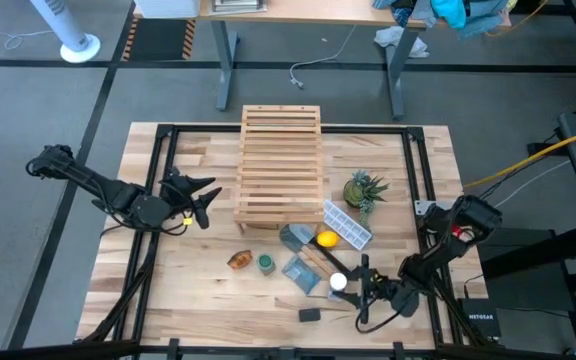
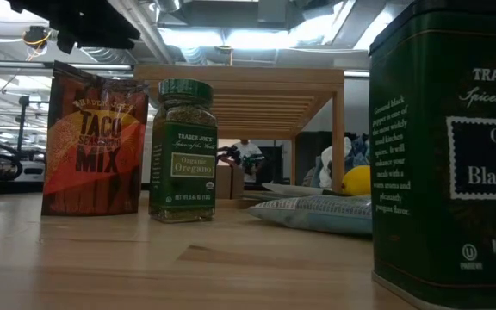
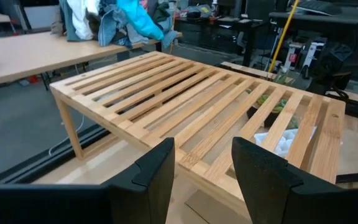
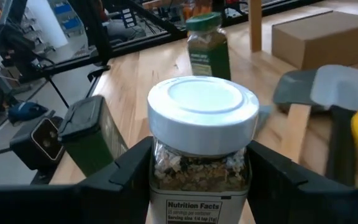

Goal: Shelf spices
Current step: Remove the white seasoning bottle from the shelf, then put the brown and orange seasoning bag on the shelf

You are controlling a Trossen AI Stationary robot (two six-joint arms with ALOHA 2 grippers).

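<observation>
Seen from above, we find the shelf lying at the middle of the table, toward its far edge, with nothing resting on its slats. Our right gripper sits near the table's front right, its fingers closed against both sides of the white-capped bottle, which is held upright just above the wood. Our left gripper hovers just left of the shelf with its fingers spread apart and nothing between them. The taco mix packet and the green-lidded oregano jar stand side by side in front of the shelf, well apart from the black pepper tin near the front edge. A yellow lemon lies among gray tools beside a small plant.
</observation>
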